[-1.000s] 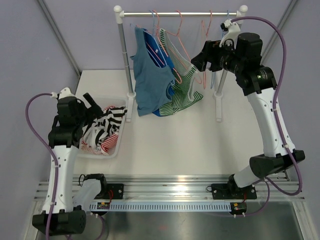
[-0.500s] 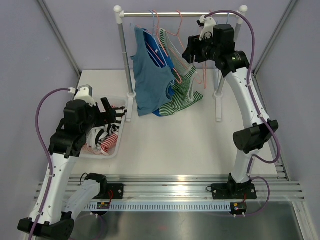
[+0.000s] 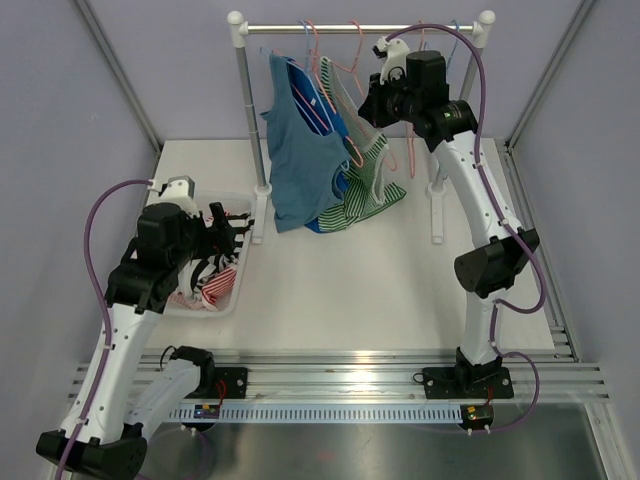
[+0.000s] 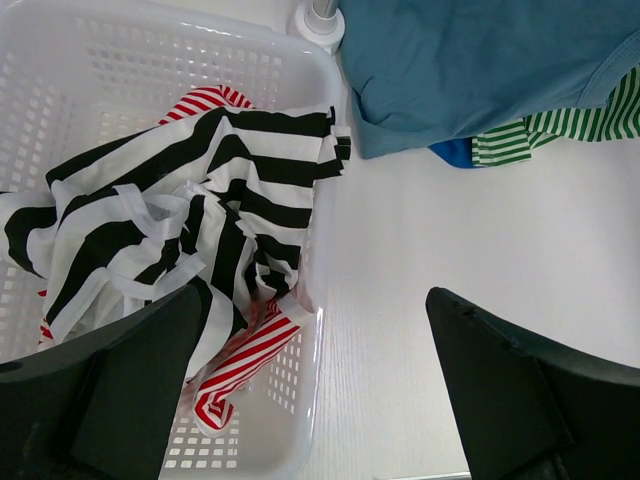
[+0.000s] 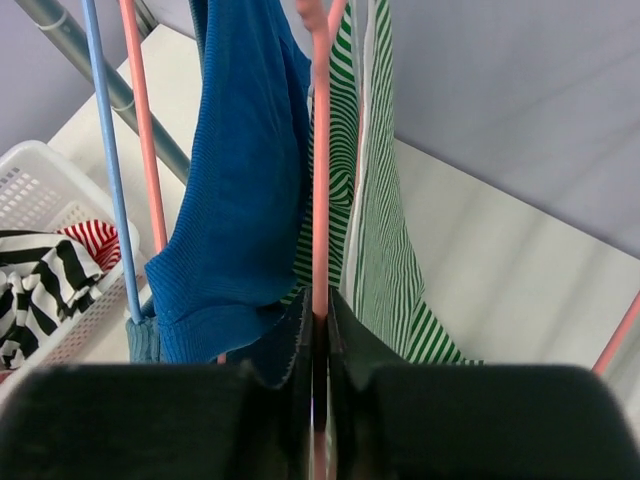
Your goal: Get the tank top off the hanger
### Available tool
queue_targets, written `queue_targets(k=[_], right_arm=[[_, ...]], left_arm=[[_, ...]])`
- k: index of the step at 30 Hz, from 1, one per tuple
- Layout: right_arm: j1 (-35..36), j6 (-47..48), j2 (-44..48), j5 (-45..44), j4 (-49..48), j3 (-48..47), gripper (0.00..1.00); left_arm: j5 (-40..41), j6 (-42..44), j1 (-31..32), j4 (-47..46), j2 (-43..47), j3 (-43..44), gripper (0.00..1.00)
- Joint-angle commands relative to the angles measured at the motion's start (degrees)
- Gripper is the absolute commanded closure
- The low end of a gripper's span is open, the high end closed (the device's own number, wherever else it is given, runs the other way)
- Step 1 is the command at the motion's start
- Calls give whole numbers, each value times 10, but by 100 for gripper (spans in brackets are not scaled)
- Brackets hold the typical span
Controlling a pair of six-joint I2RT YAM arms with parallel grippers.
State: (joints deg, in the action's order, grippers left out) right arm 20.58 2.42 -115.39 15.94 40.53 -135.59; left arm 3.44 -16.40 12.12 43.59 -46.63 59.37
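White tabletop (image 3: 400, 290), lilac walls, clothes rail (image 3: 360, 28) at the far edge.
Right pincer (image 5: 318, 322): pressed together on the pink hanger (image 5: 320, 150), high at the rail.
Green-striped tank top (image 5: 380, 200): hanging just below that pincer, against the hanger; blue top (image 5: 240, 180) just left.
Left pincer (image 4: 315, 345): spread, holding nothing, above the basket (image 4: 150, 40) of striped clothes.
Step judged: hanger gripped, garment not yet off.
Next move likely called for the left pincer to reach the fabric and draw its straps free while the right steadied the hanger.
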Motion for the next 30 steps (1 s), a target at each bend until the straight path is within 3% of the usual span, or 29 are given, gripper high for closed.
queue_targets(k=[1,3,15,23,30], right_arm=[[11,4,8,-4,-22,-29,94],[16,0,17,-9,-21,-33,100],[19,-76,90,-43,-62,-7,100],[19,-74,145,-50,-7,29,100],[19,-79,283,-48,23,158,100]], left_arm=[[6,13,5,-36,3,0,1],[1,13,6,-36,0,0,1],[-4,11,8,-36,9,-3,1],[-19,-8,17,-35,6,27,1],[5,-37,112,-68,-24,100,1]])
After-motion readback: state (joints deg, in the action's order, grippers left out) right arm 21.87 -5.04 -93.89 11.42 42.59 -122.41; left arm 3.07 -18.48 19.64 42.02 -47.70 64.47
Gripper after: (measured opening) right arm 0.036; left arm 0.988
